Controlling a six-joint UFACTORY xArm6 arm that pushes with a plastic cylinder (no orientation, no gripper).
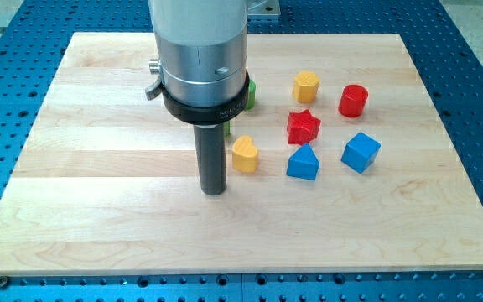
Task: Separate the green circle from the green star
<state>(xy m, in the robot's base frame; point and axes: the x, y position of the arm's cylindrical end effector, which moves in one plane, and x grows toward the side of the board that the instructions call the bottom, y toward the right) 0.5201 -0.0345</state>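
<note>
Blocks sit grouped on the wooden tabletop (99, 210), and I place them from the yellow heart (245, 154). My tip (214, 192) rests on the wood just to the view's left of that heart and slightly below it, apart from it. I carry no pincer, only the dark rod, so no open or closed state applies. Right of the heart stands a blue triangular block (303, 162), and further right a blue cube (360, 152). Above and right of the heart lies the red star (303, 127); higher up are a yellow hexagonal block (306, 86) and a red cylinder (353, 101). Directly above the heart, a sliver of green block (249, 94) shows beside my metal housing (201, 50); I cannot tell whether it is the circle or the star, the rest being hidden behind the housing
</note>
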